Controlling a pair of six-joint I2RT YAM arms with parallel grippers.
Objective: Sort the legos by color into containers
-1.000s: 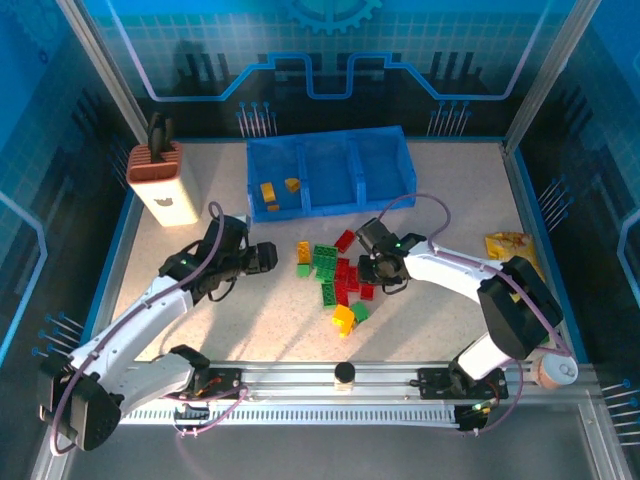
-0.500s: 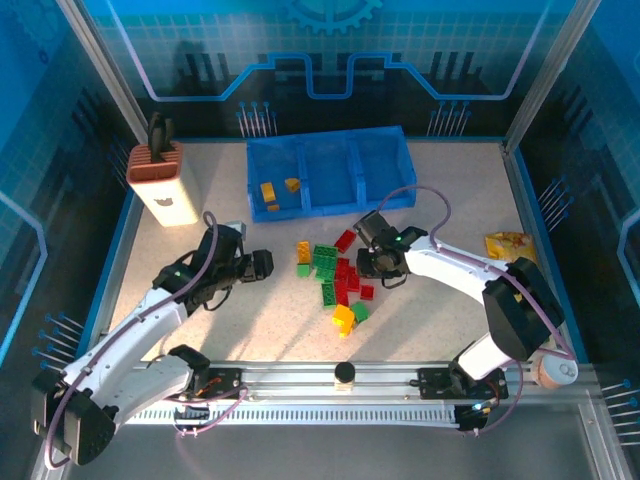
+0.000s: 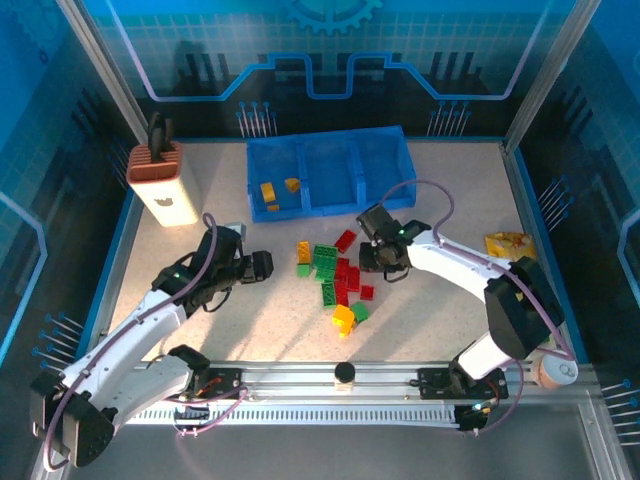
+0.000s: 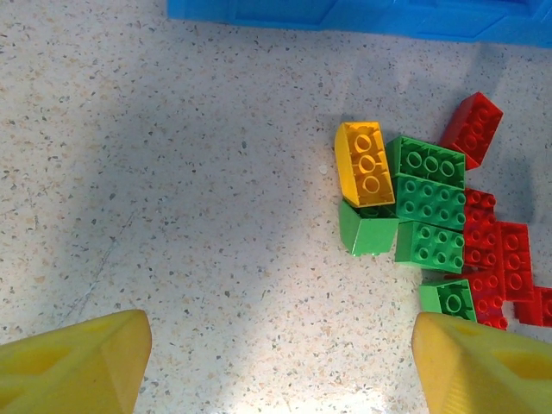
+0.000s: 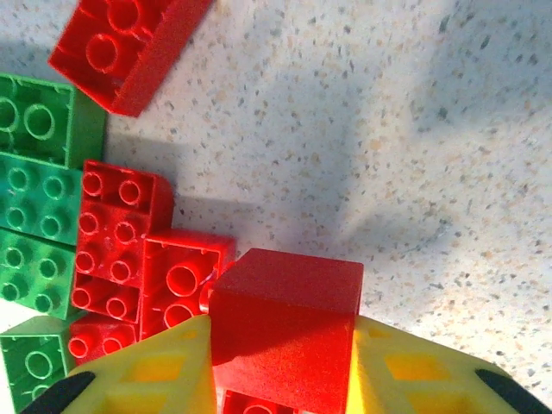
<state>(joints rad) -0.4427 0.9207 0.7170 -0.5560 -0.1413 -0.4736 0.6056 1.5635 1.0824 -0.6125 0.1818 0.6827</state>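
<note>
A pile of red, green and yellow legos [image 3: 338, 285] lies mid-table, in front of the blue three-compartment bin [image 3: 330, 150]. Three yellow-orange bricks [image 3: 268, 192] rest in the bin's left compartment. At the pile's right edge, my right gripper [image 3: 370, 258] is shut on a red brick [image 5: 285, 328], squeezed between the yellow fingers [image 5: 159, 375] just above other red bricks [image 5: 121, 233]. To the left of the pile, my left gripper [image 3: 270, 264] stands open over bare table [image 4: 276, 362]. Ahead of it lie an orange brick [image 4: 366, 164] and green bricks [image 4: 427, 207].
A white and brown box with a black handle [image 3: 162, 180] stands at the back left. A yellow snack packet [image 3: 510, 245] lies at the right edge. The bin's near wall [image 4: 345, 13] runs across the far side of the pile.
The right gripper has lifted slightly away from the pile toward the bin with the red brick in it. The left gripper drew back a little and then stayed still.
</note>
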